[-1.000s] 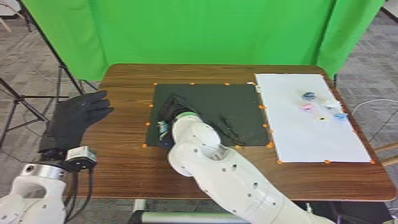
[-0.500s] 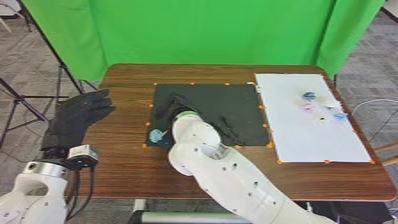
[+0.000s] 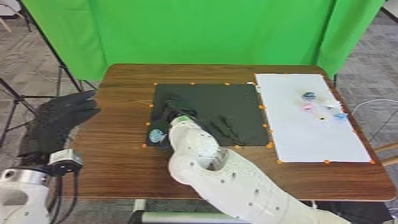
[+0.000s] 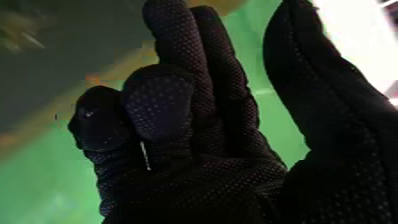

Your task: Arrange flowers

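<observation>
I'm holding my right robot hand point(image 3: 180, 109) open over the black mat point(image 3: 222, 97), my left robot hand point(image 3: 60, 114) open left of it; a blue flower point(image 3: 157, 135) is lying on the mat's near-left corner, more flowers point(image 3: 307, 107) to its right.

Wooden table point(image 3: 120, 175) is supporting dark mat point(image 3: 218, 95) and, to its right, white sheet point(image 3: 311, 142); orange markers point(image 3: 270, 145) are edging both.

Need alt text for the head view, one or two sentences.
The robot's right hand is over the left part of a black mat on a brown table, near a pale blue flower. More small flowers lie on a white sheet at right; the left hand is at the table's left edge.
</observation>
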